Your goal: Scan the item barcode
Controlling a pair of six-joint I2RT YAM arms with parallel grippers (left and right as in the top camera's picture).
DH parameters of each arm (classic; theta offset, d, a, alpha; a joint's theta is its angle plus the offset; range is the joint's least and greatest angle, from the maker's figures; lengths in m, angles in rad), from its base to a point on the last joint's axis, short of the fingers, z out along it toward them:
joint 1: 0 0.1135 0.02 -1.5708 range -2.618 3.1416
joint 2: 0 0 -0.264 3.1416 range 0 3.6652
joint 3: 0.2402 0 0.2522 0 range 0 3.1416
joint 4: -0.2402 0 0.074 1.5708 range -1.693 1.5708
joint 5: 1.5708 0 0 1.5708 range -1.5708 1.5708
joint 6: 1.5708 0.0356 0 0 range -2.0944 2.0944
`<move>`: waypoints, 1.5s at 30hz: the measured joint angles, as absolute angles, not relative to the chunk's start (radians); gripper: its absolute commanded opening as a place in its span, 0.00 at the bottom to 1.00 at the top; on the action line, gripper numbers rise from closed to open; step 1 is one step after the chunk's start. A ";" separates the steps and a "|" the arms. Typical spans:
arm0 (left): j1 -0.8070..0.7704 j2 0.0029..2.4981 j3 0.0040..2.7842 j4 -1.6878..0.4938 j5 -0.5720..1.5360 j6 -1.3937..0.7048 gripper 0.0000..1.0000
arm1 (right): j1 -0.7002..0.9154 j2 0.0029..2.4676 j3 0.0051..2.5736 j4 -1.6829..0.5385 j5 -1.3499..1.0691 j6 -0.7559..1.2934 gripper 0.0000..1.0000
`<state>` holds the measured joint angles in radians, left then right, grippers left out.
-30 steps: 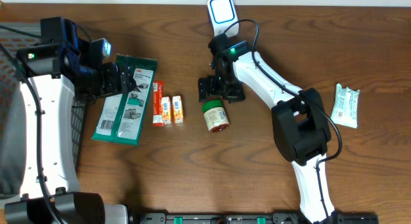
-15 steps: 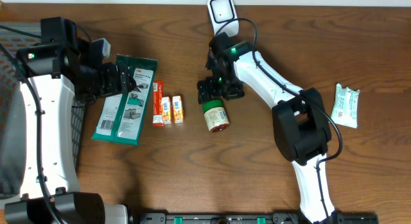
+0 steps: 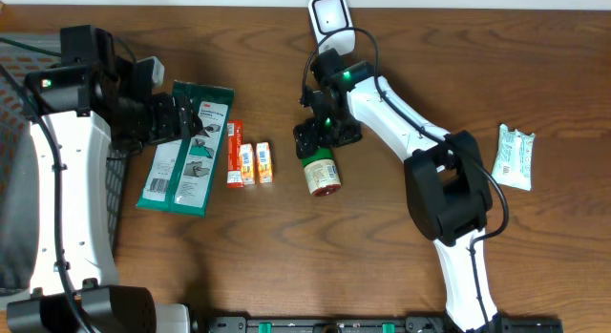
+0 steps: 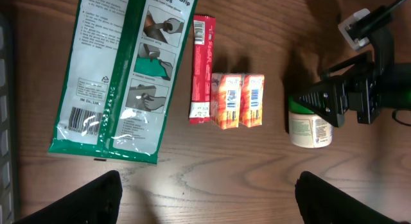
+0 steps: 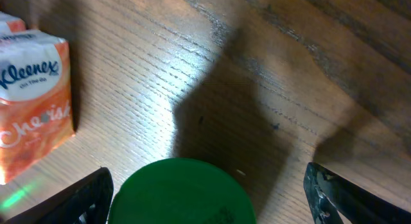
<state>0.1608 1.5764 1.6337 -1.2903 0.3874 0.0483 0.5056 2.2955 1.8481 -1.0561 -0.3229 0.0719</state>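
1. Just below centre of the overhead frame: small white-labelled jar with round green screw lid [image 3: 321, 171], apparently lying on its side, lid end toward the top edge.
2. Directly over that lid end: right claw [image 3: 320, 140], spread wide, straddling the lid without yet pinching it.
3. At upper left: left claw [image 3: 177, 118], likewise spread wide, holding nothing, poised over a flat green plastic glove packet [image 3: 186, 147].
4. Probably rigid, fairly light, smooth and round; liable to roll or squirt out under an off-centre pinch.
5. Best taken squarely across the lid's diameter, or across the body's middle; firm but gentle, in case of glass.
6. No barcode visible yet; likely needs turning toward the white rounded scanner [image 3: 329, 13] at top centre.
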 measured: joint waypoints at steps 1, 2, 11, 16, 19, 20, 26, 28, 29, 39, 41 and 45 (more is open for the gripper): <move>0.161 1.576 1.634 -1.290 0.387 0.048 0.87 | 0.508 2.296 1.848 -1.058 -0.316 0.064 0.90; 0.160 1.576 1.634 -1.290 0.387 0.048 0.87 | 0.511 2.296 1.848 -1.060 -0.312 0.059 0.90; 0.161 1.576 1.634 -1.290 0.387 0.048 0.87 | 0.532 2.296 1.848 -1.103 -0.262 0.039 0.83; 0.161 1.576 1.634 -1.290 0.387 0.048 0.87 | 0.532 2.296 1.848 -1.143 -0.191 0.041 0.80; 0.161 1.576 1.634 -1.290 0.387 0.048 0.87 | 0.532 2.296 1.848 -1.143 -0.175 0.073 0.82; 0.161 1.576 1.634 -1.290 0.387 0.048 0.87 | 0.532 2.296 1.848 -1.143 -0.172 0.092 0.85; 0.161 1.576 1.634 -1.290 0.387 0.048 0.87 | 0.532 2.296 1.847 -1.137 -0.159 0.211 0.99; 0.161 1.576 1.634 -1.290 0.387 0.048 0.87 | 0.530 2.296 1.846 -1.121 -0.157 0.230 0.99; 0.161 1.576 1.634 -1.290 0.387 0.048 0.87 | 0.527 2.296 1.847 -1.117 -0.159 0.237 0.99; 0.161 1.576 1.634 -1.290 0.387 0.048 0.87 | 0.391 2.296 1.847 -1.184 -0.357 0.423 0.99; 0.161 1.576 1.634 -1.290 0.387 0.048 0.87 | 0.363 2.296 1.847 -1.205 -0.397 0.475 0.99; 0.161 1.576 1.634 -1.290 0.387 0.048 0.87 | 0.350 2.296 1.847 -1.222 -0.444 0.577 0.99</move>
